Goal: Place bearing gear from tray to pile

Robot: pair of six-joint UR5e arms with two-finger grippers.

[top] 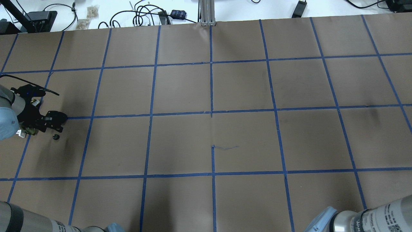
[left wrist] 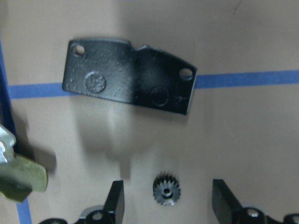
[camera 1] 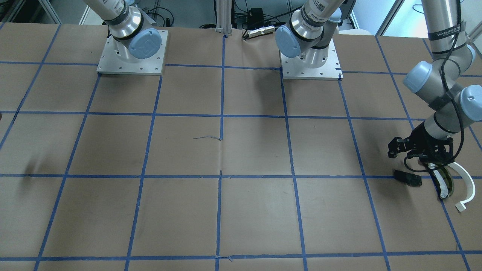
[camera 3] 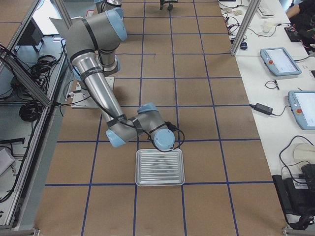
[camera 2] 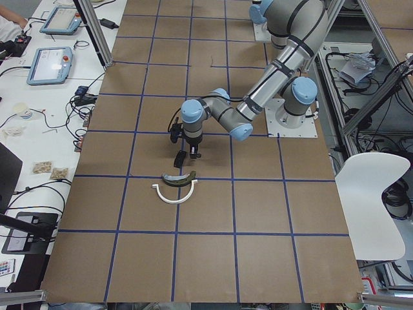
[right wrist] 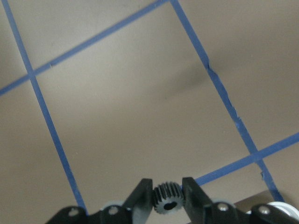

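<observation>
The pile lies at the table's left end: a white curved arc [camera 1: 466, 183], an olive-green and white curved piece [camera 1: 447, 183] and a flat black plate [camera 1: 408, 178]. My left gripper [left wrist: 166, 201] is open just above the table beside the plate [left wrist: 128, 77]. A small black bearing gear [left wrist: 167, 190] lies flat on the paper between its fingers, touching neither; it also shows in the overhead view [top: 56, 137]. My right gripper [right wrist: 167, 193] is shut on a second black gear [right wrist: 167, 199], held above the paper. The silver tray [camera 3: 159, 183] looks empty.
The table is brown paper with blue tape grid lines. Both arm bases [camera 1: 131, 52] [camera 1: 310, 56] stand at the robot's side of the table. My right arm's wrist [camera 3: 162, 139] hangs over the tray's far edge. Tablets and cables lie on a side bench [camera 3: 280, 61].
</observation>
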